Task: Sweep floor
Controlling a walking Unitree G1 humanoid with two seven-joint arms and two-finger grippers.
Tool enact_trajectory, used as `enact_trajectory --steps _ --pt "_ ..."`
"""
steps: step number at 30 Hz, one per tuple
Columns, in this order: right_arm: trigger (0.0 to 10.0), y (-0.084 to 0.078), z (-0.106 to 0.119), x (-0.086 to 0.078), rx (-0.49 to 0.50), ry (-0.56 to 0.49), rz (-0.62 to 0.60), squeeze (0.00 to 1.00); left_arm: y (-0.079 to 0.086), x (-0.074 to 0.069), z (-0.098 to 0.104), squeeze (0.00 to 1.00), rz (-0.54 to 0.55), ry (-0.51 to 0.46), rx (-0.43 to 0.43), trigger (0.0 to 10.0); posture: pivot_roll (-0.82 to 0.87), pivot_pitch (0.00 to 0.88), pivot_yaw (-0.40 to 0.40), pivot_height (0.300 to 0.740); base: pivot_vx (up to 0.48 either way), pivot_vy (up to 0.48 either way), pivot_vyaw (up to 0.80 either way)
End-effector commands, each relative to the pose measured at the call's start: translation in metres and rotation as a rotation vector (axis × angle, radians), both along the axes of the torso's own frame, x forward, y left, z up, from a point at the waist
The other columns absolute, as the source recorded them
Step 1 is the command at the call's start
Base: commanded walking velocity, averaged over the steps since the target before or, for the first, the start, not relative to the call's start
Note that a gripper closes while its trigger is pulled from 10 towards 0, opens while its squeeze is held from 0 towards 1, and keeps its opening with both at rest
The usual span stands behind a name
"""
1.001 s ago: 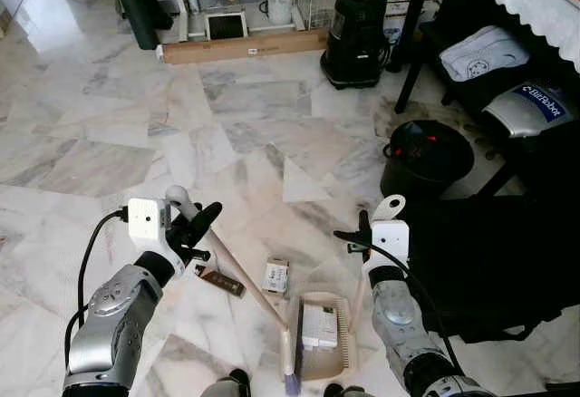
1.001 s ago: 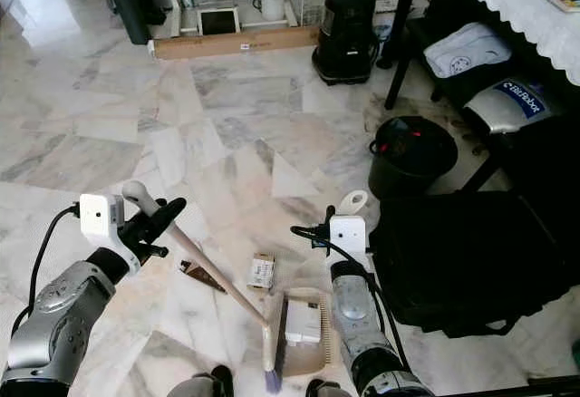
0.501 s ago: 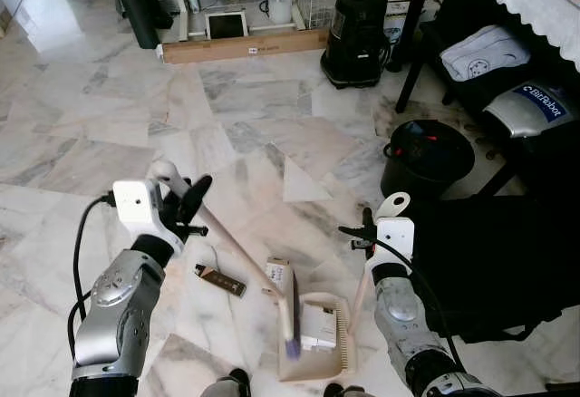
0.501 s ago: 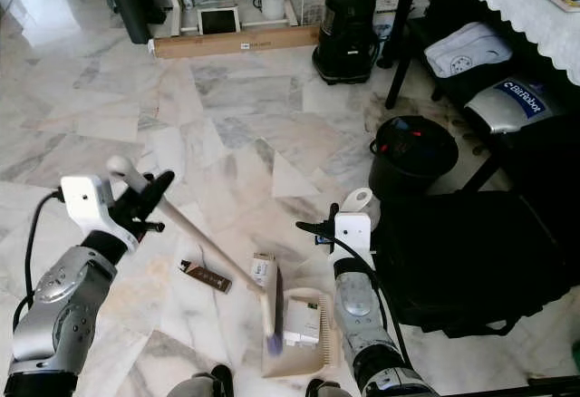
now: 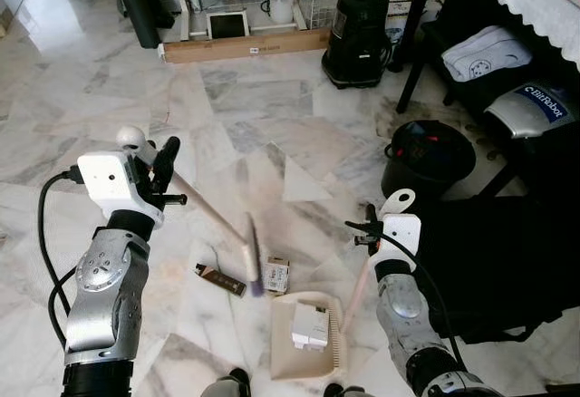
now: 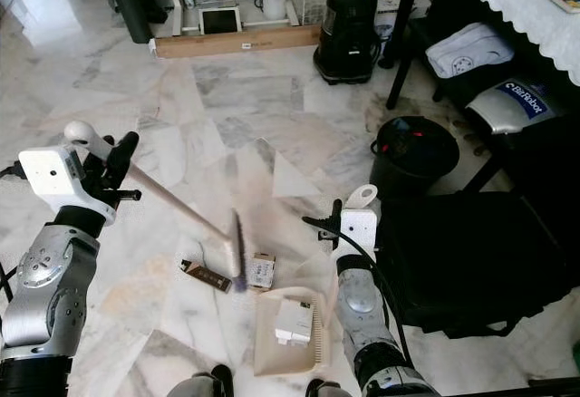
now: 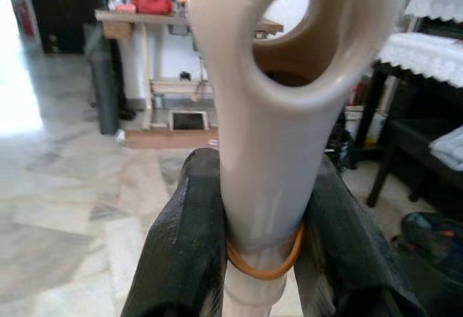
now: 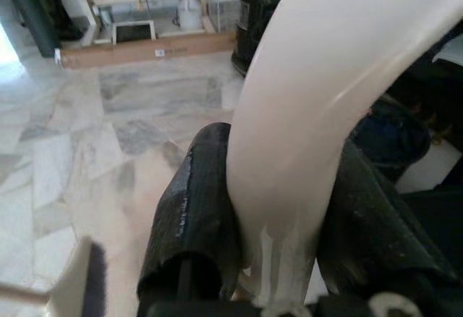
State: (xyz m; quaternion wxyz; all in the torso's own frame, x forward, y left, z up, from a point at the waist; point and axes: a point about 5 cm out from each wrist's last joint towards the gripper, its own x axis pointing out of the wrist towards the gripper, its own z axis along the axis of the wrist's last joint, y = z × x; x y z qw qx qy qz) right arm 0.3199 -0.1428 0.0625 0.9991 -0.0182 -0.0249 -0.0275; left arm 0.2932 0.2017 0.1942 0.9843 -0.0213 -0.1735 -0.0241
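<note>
Left eye view: you look down on a marble floor. Your left gripper is raised at the left and clamped on the top of a cream broom handle. The handle's long axis slants down and toward the middle of the scene, ending in the broom head, which is blurred and sits just left of a small white box on the floor. A dark flat wrapper lies just beside the box, on its left. Your right gripper grips the upright cream handle of the dustpan, whose pan rests on the floor low in the frame with a white packet already inside. The box lies between the broom head and the dustpan's mouth, so the coming stroke, as I judge it, runs from the box toward you into the pan.

Right eye view: the same layout. The broom head touches or nearly touches the small box; a black bucket and a black vacuum cleaner stand well apart, farther off.

Left wrist view: the two black fingers close tight on the cream handle just below its hanging loop, with an orange rubber band around the shaft.

Right wrist view: the black fingers pinch the white dustpan handle from both sides.
</note>
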Motion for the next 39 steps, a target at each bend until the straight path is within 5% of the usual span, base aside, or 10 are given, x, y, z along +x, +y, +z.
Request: enact_trajectory --steps 1,22,39 --pt "10.0 -0.004 0.014 0.003 0.024 -0.073 -0.015 0.00 -0.002 -0.004 0.006 0.00 0.004 -0.050 0.061 10.0 0.15 0.157 0.000 0.740 0.000 0.000 0.00" --pt "10.0 -0.004 0.059 0.006 0.082 -0.244 -0.011 0.00 -0.018 -0.012 -0.026 0.00 -0.013 0.019 0.190 10.0 0.13 0.155 -0.012 0.740 0.000 0.000 0.00" --pt "10.0 -0.001 0.065 0.003 0.099 -0.222 0.004 0.00 -0.020 -0.013 -0.039 0.00 0.000 0.051 0.191 10.0 0.14 0.151 -0.016 0.740 0.000 0.000 0.76"
